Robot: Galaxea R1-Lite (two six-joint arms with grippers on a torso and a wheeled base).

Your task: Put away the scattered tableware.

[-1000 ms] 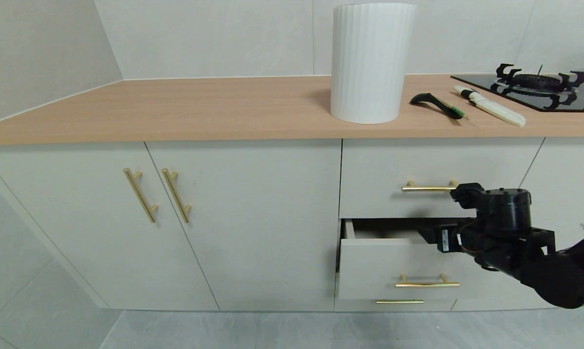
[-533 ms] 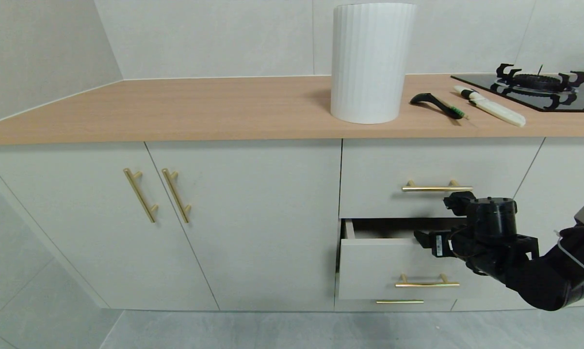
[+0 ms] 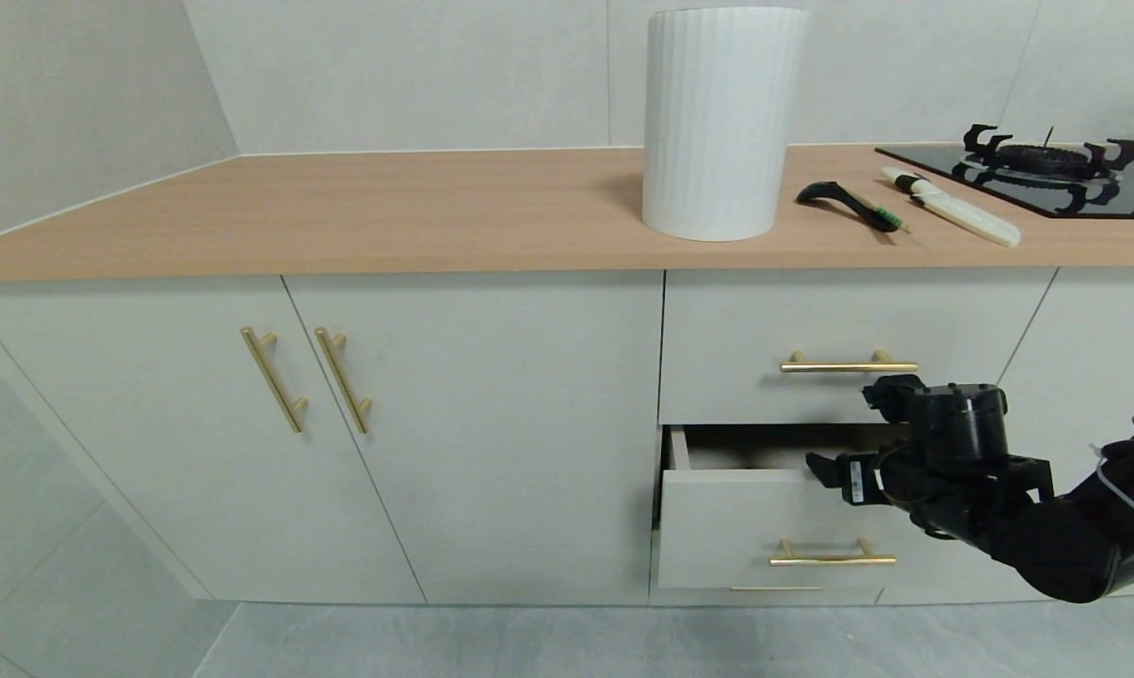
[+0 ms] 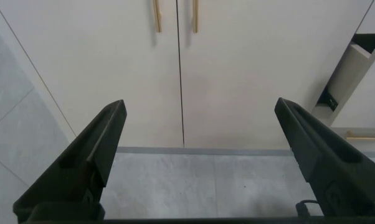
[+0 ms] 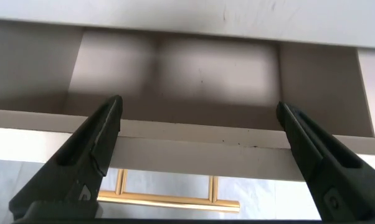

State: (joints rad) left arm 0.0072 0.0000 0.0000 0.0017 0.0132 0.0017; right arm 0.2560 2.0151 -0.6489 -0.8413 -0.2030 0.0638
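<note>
Two utensils lie on the wooden counter at the right: a black-handled tool (image 3: 850,204) and a white knife (image 3: 951,205). Below them the middle drawer (image 3: 746,518) stands partly pulled out, its inside dark and seemingly bare (image 5: 194,81). My right gripper (image 3: 854,428) hovers open at the drawer's opening, one finger above its front edge (image 5: 194,146) and nothing between the fingers (image 5: 198,109). My left gripper (image 4: 200,109) is open and low, facing the closed double cabinet doors (image 4: 178,62), with the drawer's side (image 4: 356,74) off to one side.
A tall white ribbed cylinder (image 3: 718,122) stands on the counter left of the utensils. A black gas hob (image 3: 1047,169) sits at the far right. The top drawer (image 3: 845,364) is closed. Grey tiled floor (image 3: 529,640) runs along the cabinets.
My right gripper has moved down a little. The drawer front has come out slightly, now covering the bottom drawer's handle.
</note>
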